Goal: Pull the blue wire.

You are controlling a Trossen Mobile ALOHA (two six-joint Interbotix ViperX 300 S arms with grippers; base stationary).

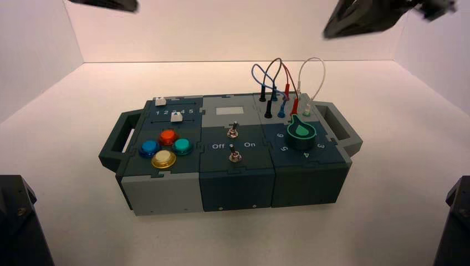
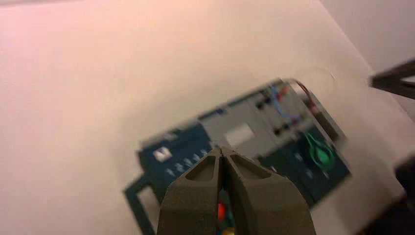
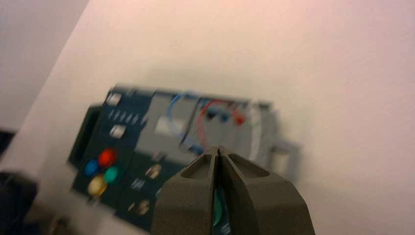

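Note:
The blue wire (image 1: 256, 71) loops up from the box's (image 1: 166, 194) back right section, one blue plug (image 1: 281, 108) beside the black and red plugs. It also shows in the left wrist view (image 2: 277, 104) and the right wrist view (image 3: 171, 111). My left gripper (image 1: 111, 4) hangs high above the back left, shut and empty, its tips (image 2: 222, 151) together. My right gripper (image 1: 332, 29) hangs high above the back right, over the wires, shut and empty, its tips (image 3: 218, 148) together. Both are well clear of the box.
A black wire (image 1: 270, 69), a red wire (image 1: 287, 75) and a white wire (image 1: 313, 69) loop beside the blue one. A green knob (image 1: 301, 134), two toggle switches (image 1: 233, 131), coloured buttons (image 1: 166, 148) and sliders (image 1: 176, 116) sit on the box. Arm bases (image 1: 16, 221) flank the front corners.

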